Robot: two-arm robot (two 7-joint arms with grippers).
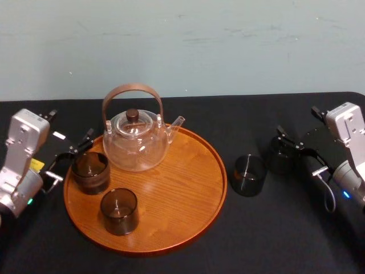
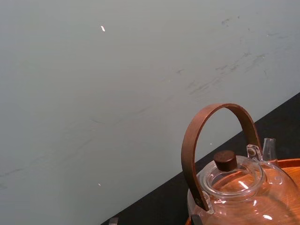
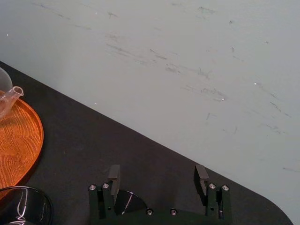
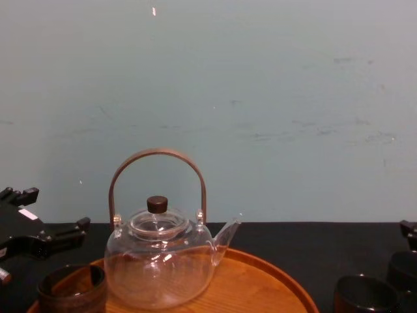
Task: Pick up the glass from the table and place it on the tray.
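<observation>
The round wooden tray (image 1: 194, 188) carries a clear glass teapot (image 1: 137, 140) and two dark glasses (image 1: 90, 171) (image 1: 119, 211). Two more dark glasses stand on the black table to its right, one close to the rim (image 1: 249, 175) and one farther right (image 1: 281, 155). My right gripper (image 1: 288, 138) hovers open just above and behind that farther glass; in the right wrist view its fingers (image 3: 114, 177) stand wide apart with nothing between them. My left gripper (image 1: 81, 144) is open beside the tray's left rim, next to the glass on the tray's left side.
A black cloth (image 1: 274, 234) covers the table, and a pale wall (image 1: 228, 45) stands behind it. The teapot's tall brown handle (image 4: 156, 160) rises above the tray's back left. There is bare cloth in front of the two glasses on the table.
</observation>
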